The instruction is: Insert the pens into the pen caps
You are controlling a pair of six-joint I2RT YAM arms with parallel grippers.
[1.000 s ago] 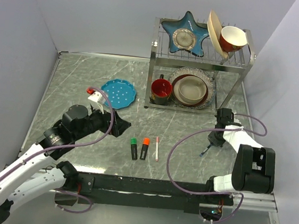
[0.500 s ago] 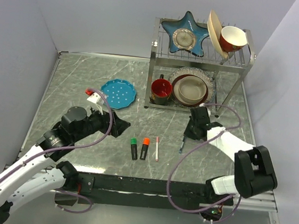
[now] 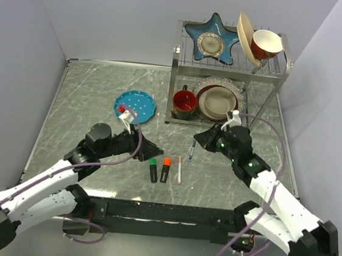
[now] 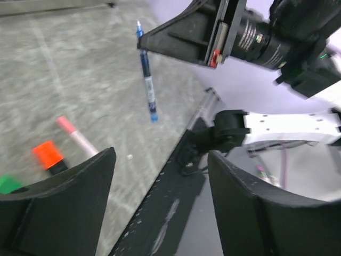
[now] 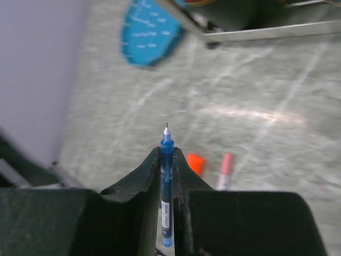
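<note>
My right gripper (image 3: 205,138) (image 5: 167,156) is shut on the thin blue pen (image 3: 192,150) (image 5: 167,176) and holds it uncapped above the table, tip pointing out past the fingers. The pen also shows in the left wrist view (image 4: 147,80). My left gripper (image 3: 151,150) (image 4: 160,205) is open and empty, just left of the pens. On the table lie a black marker with a green cap (image 3: 152,169), a black marker with an orange cap (image 3: 165,169) (image 5: 195,162) and a thin white pen with a pink cap (image 3: 179,169) (image 5: 226,169). No blue cap is in view.
A blue plate (image 3: 136,106) (image 5: 146,32) lies at the back left. A metal dish rack (image 3: 228,67) with a star-shaped dish, bowls and a red mug (image 3: 184,104) stands at the back right. The table's front edge (image 3: 169,207) runs just below the pens.
My right arm has swung left from the table's right side to the middle, carrying the blue pen. My left gripper has moved right, closer to the markers.
</note>
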